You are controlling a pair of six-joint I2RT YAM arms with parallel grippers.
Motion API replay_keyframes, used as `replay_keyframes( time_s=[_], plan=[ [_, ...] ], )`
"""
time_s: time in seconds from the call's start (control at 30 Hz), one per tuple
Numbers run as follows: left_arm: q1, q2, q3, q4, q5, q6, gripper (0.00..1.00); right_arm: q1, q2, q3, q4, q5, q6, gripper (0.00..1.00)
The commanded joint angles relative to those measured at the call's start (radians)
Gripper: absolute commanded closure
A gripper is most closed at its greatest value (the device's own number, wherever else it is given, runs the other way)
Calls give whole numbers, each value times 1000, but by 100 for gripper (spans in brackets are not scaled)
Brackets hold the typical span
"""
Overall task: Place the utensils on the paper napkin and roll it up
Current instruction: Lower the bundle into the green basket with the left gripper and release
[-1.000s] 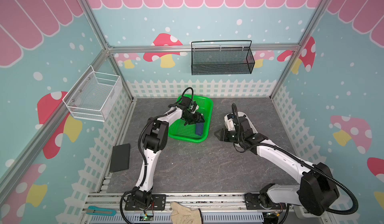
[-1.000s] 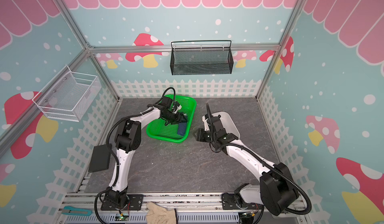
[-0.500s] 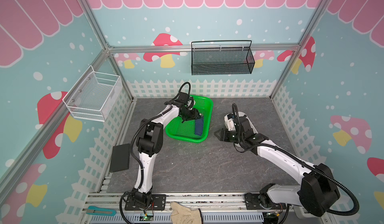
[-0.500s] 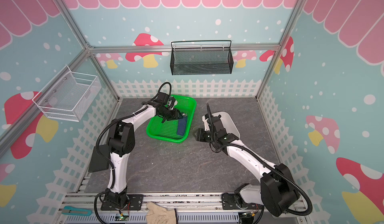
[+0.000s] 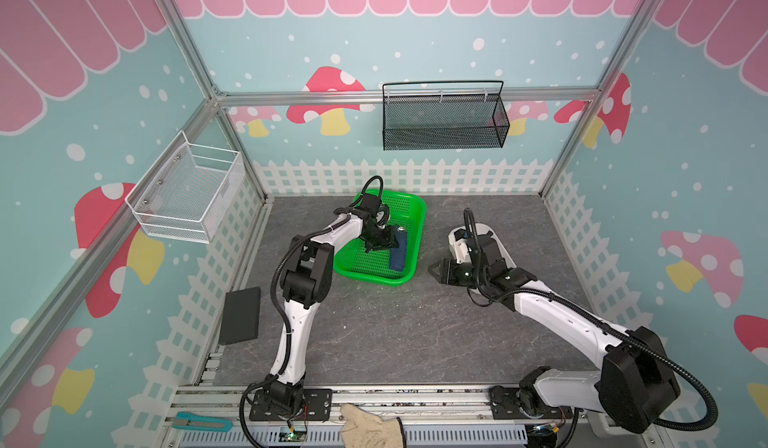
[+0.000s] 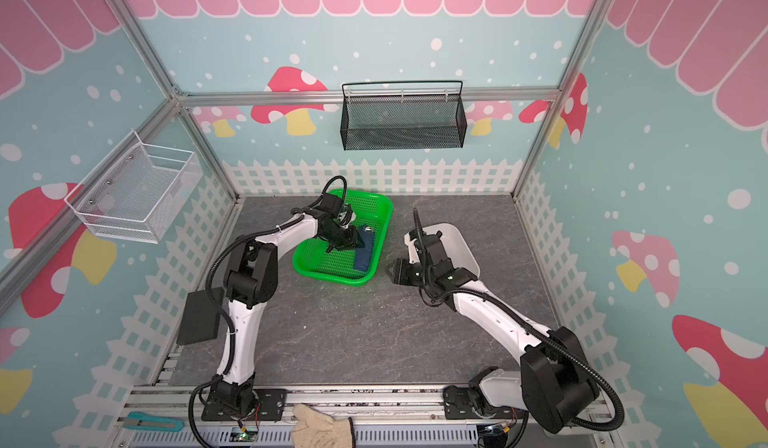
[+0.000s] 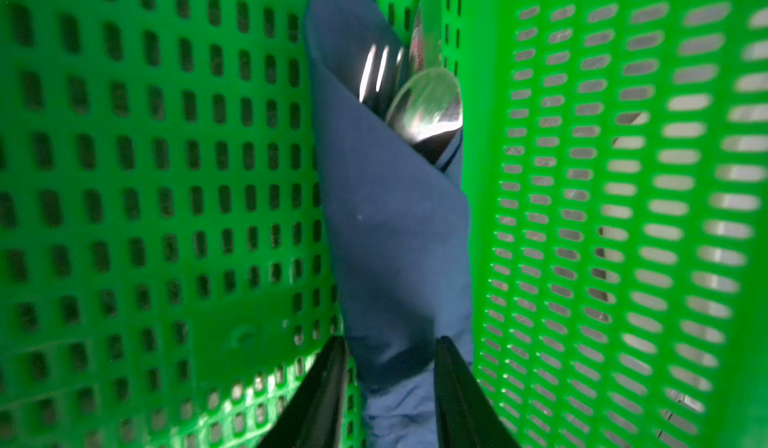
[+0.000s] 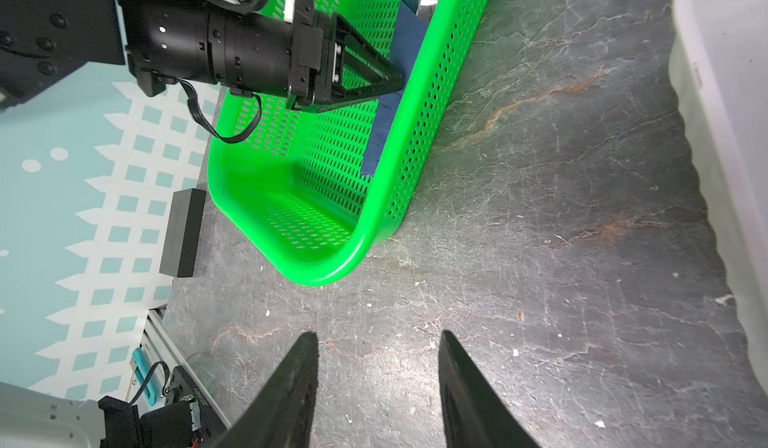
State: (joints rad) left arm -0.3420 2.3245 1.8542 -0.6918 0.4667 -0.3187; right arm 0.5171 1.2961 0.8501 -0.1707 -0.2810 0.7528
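Observation:
The paper napkin [image 7: 390, 225] is a navy roll lying in the green basket [image 5: 376, 279] along its right wall, seen in both top views [image 5: 399, 252] [image 6: 364, 250]. The utensils sit inside it: fork tines [image 7: 380, 72] and spoon bowl [image 7: 428, 105] stick out of the far end. My left gripper [image 7: 390, 342] reaches into the basket, its black fingers pressed against the roll near its middle [image 8: 397, 82]. My right gripper [image 8: 378, 336] hovers open over bare table to the right of the basket [image 5: 432, 268], holding nothing.
A white tub [image 5: 486, 234] stands just behind the right arm. A black block [image 5: 241, 315] lies at the table's left edge. On the front rail are a beige glove [image 5: 370, 427] and a teal cutter [image 5: 203, 422]. Wire baskets [image 5: 442, 119] [image 5: 187, 194] hang on the walls.
The left gripper has shifted inside the basket and narrowed its jaws onto the napkin roll. The right arm has stayed still.

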Motion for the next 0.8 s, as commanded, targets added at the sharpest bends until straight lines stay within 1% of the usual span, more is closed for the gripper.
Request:
replay_keyframes(
  time_s=[0.0, 0.17, 0.33, 0.47, 0.57, 0.67, 0.77],
  plan=[
    [-3, 30, 36, -21, -5, 8, 69, -3, -9, -11, 7, -7, 3, 51],
    [-8, 62, 55, -21, 36, 31, 78, -3, 1, -6, 8, -11, 0, 51],
    [-11, 89, 68, -20, 112, 80, 78, -4, 18, 1, 10, -24, -4, 51],
    [-12, 103, 71, -20, 136, 91, 78, -4, 31, 4, 13, -36, -9, 51],
    [-9, 96, 61, -20, 91, 79, 78, -4, 38, 6, 13, -44, -10, 51],
    [0, 68, 31, -5, 52, 68, 74, -5, 36, 3, 13, -43, -9, 51],
    [10, 38, 17, -3, 2, 53, 73, -3, 31, 0, 13, -38, -7, 51]
  ],
)
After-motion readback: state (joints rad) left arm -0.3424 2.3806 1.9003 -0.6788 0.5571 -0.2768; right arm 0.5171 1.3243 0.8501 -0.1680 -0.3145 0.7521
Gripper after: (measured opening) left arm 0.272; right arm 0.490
